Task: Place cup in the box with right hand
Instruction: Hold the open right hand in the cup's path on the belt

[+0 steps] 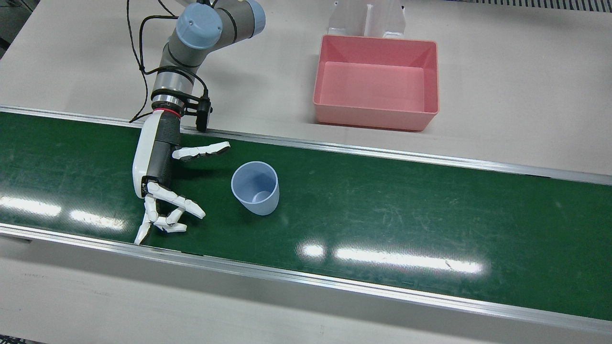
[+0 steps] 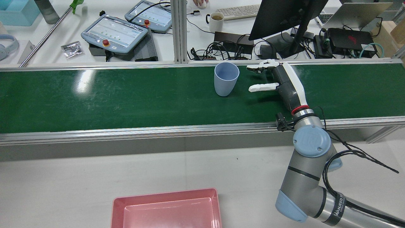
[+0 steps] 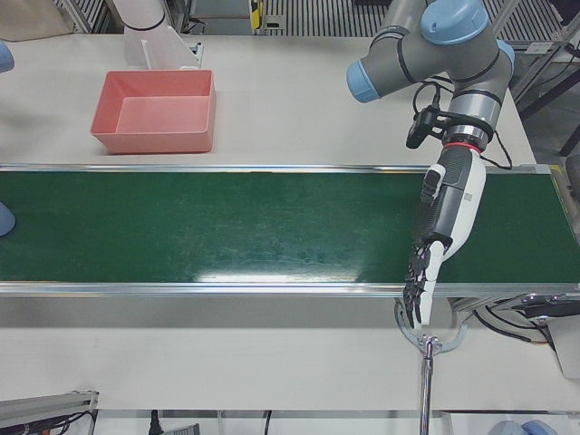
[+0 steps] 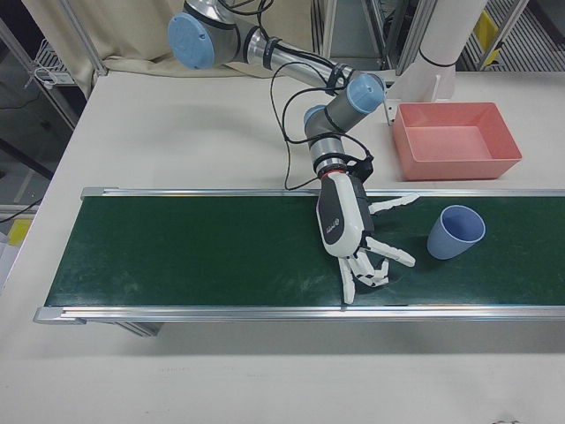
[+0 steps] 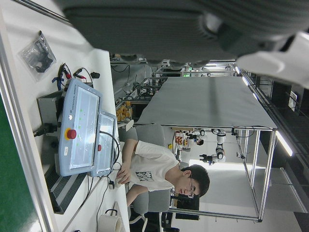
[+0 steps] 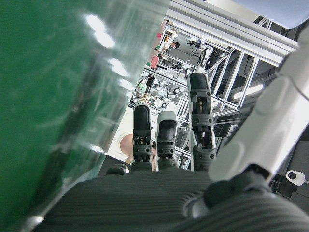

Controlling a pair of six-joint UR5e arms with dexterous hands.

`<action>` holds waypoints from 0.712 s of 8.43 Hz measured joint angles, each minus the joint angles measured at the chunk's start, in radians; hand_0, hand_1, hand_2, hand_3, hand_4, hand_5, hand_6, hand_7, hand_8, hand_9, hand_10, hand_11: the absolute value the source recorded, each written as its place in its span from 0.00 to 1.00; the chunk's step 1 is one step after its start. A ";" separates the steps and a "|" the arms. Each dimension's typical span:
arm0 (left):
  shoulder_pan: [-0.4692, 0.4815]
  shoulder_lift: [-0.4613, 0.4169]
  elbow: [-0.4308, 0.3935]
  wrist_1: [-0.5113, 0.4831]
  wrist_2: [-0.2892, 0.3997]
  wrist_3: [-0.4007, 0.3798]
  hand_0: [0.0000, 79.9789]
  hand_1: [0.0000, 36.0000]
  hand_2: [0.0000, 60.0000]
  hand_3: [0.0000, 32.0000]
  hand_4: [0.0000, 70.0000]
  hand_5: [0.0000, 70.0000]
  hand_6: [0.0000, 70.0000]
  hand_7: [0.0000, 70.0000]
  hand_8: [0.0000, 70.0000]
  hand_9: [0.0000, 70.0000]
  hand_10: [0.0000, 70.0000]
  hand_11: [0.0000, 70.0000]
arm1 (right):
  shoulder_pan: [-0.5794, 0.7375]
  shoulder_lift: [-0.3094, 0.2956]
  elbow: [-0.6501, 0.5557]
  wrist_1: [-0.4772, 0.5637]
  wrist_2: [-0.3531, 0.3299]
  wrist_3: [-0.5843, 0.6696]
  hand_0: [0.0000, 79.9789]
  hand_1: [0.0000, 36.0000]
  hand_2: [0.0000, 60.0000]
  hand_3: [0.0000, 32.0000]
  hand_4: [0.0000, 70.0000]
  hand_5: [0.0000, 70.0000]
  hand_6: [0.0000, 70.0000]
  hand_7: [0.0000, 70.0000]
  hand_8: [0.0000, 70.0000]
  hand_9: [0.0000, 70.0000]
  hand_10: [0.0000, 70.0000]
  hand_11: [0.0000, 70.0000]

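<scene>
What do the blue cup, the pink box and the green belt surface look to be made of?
Cup: likely matte plastic, with an even pale blue and no glare. Box: likely moulded plastic, with smooth pink walls and a soft sheen. Belt: glossy rubber or PVC by the look, showing bright lamp reflections and fine scuffs.

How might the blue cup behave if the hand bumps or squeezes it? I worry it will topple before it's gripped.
The blue cup stands upright and empty, narrower at its base than its rim, so a sideways nudge from the open right hand could probably tip it. It looks like thin, smooth plastic: likely light, perhaps slippery, and may slide on the glossy green belt.
</scene>
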 measured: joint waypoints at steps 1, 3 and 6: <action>0.000 0.000 0.000 0.000 0.000 0.000 0.00 0.00 0.00 0.00 0.00 0.00 0.00 0.00 0.00 0.00 0.00 0.00 | 0.000 -0.001 0.000 0.000 0.000 0.000 0.56 0.00 0.00 0.00 0.66 0.01 0.32 1.00 0.27 0.60 0.00 0.00; 0.000 0.000 0.000 0.000 0.000 0.000 0.00 0.00 0.00 0.00 0.00 0.00 0.00 0.00 0.00 0.00 0.00 0.00 | 0.000 -0.001 0.000 0.000 0.000 0.000 0.56 0.00 0.00 0.00 0.67 0.01 0.32 1.00 0.27 0.60 0.00 0.00; 0.000 0.000 0.000 0.000 0.000 0.000 0.00 0.00 0.00 0.00 0.00 0.00 0.00 0.00 0.00 0.00 0.00 0.00 | 0.001 0.000 0.000 0.000 0.000 -0.001 0.55 0.00 0.00 0.00 0.66 0.00 0.31 1.00 0.27 0.60 0.00 0.00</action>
